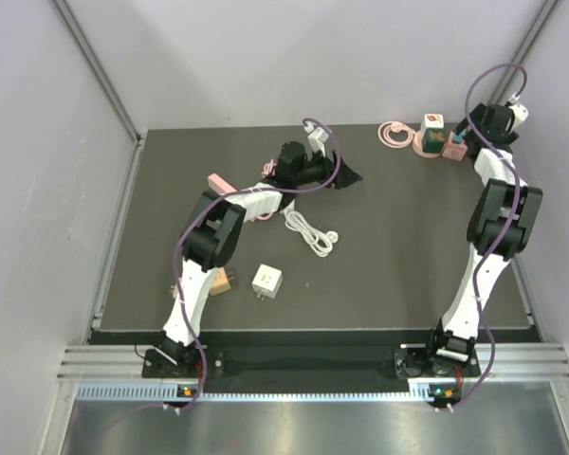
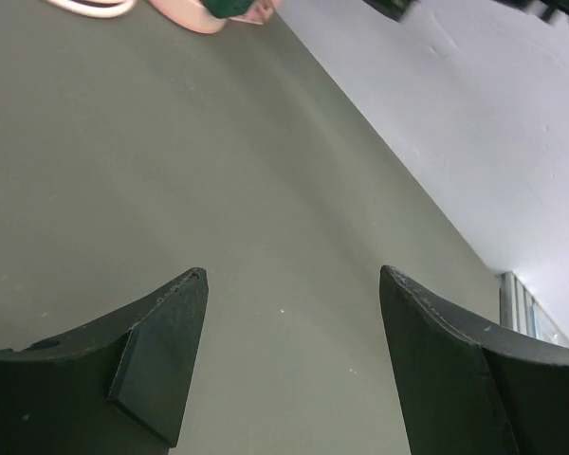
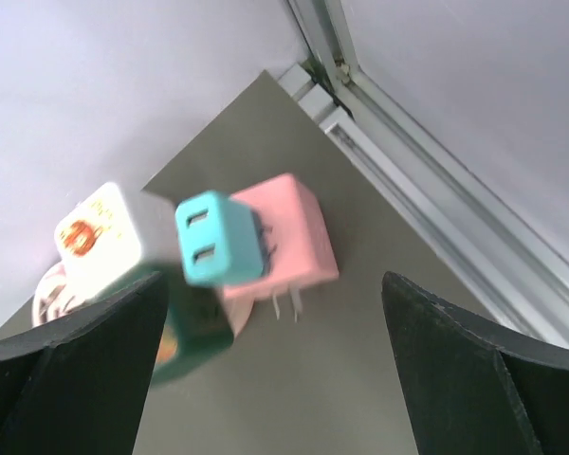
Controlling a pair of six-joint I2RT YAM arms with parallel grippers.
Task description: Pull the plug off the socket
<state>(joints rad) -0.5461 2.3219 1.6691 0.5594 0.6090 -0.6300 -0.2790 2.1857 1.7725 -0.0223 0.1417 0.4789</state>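
The teal plug (image 3: 218,237) sat against the side of the pink socket cube (image 3: 289,237) near the desk's (image 1: 408,246) far right corner, with a white-and-green picture cube just beside them; the wrist view was blurred. The right pincer (image 3: 273,275) was spread wide, facing the plug without touching it. The left pincer (image 2: 294,275) hung over the desk near the middle of its far edge, also spread and pinching nothing.

Bare mat (image 2: 171,171) is seen between the left gripper's (image 2: 292,272) spread fingers. Ahead of the wide-open right gripper (image 3: 275,278), passage is blocked by the teal plug (image 3: 218,237) and pink socket (image 3: 299,223), with the corner rail (image 3: 408,161) close behind.
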